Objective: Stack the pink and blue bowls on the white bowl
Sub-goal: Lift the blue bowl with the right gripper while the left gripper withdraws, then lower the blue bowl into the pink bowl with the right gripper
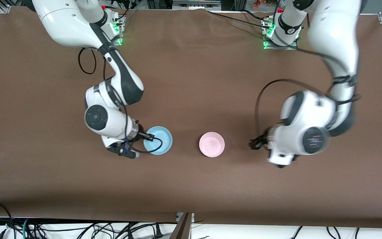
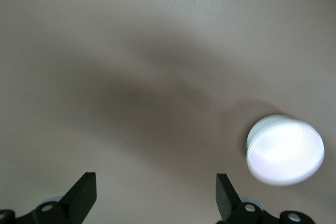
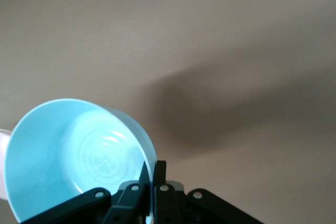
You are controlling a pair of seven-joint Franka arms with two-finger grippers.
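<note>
- Tabletop (image 1: 191, 186): bare brown, carrying the bowls.
- Right pincer (image 1: 146, 135): clamped on the blue bowl's (image 1: 158, 140) rim, toward the right arm's end of the tabletop.
- Left pincer (image 1: 255, 143): fingers spread wide, empty, near the pink bowl (image 1: 212, 144).
- Pink bowl: mid-tabletop, released; a paler rim below suggests the white bowl, unclear.
- Judgement: pink likely done; blue remains.

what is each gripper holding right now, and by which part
Right gripper: shut on the light sky-blue plastic bowl, pinching its rim. Left gripper: open, holding nothing.
</note>
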